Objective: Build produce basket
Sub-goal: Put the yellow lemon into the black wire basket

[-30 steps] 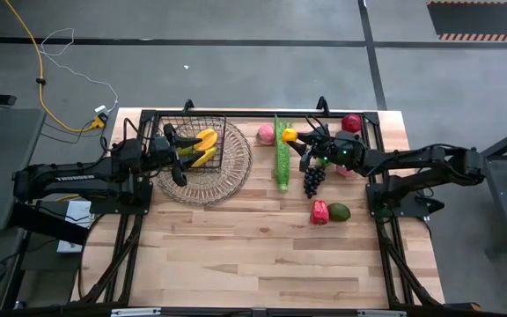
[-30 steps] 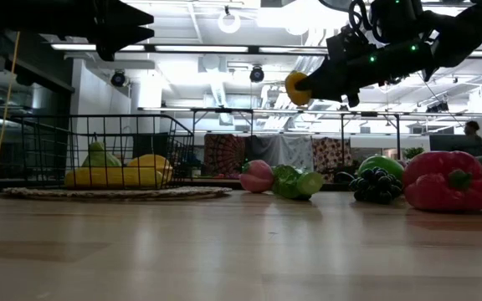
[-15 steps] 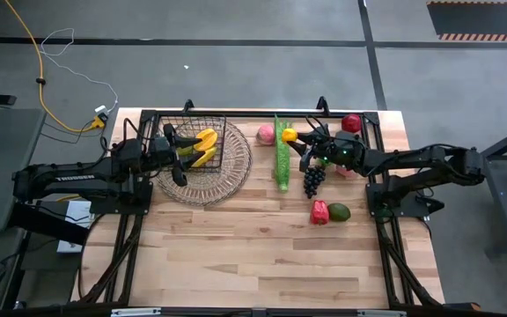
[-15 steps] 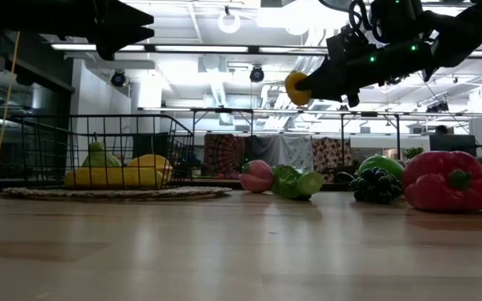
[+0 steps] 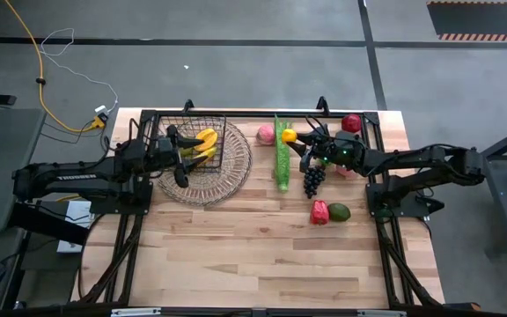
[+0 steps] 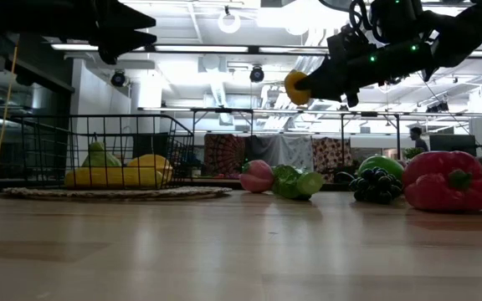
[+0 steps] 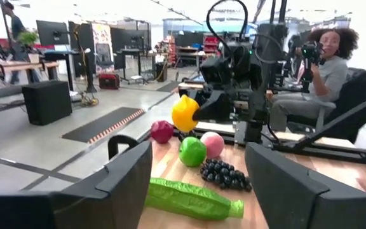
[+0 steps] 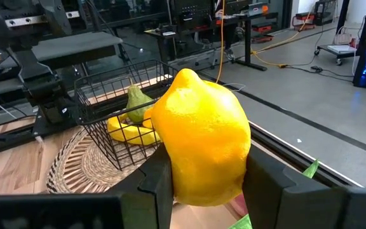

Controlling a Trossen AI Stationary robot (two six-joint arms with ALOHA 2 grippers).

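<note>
My right gripper (image 8: 202, 181) is shut on a yellow lemon (image 8: 199, 140), held high above the green stalk (image 5: 282, 154) and the grapes (image 5: 312, 180). The black wire basket (image 5: 202, 121) stands on a round wicker tray (image 5: 227, 172) at the far left, with yellow bananas (image 6: 111, 176) and a green pear (image 8: 137, 100) in it. My left gripper (image 7: 199, 181) hangs open above the basket (image 6: 99, 138), with nothing between its fingers. It points toward the table's right. My right gripper pinches the lemon's two sides (image 8: 170, 159) between its two fingers. In the low view the lemon (image 6: 297, 87) sits at the fingers' free ends. The fingers lie about level and come from the table's right. The lemon is lifted clear of the table.
A peach (image 5: 266, 134), a red apple (image 5: 351, 122), a red pepper (image 5: 319, 212) and an avocado (image 5: 339, 211) lie on the table's right half. A green apple (image 7: 192, 151) lies below the right arm. The near half is bare wood. A person (image 7: 329, 63) sits beyond the table's right edge.
My left gripper's fingers have spread a little wider above the basket. Both arms have otherwise kept still, and the lemon stays where it was.
</note>
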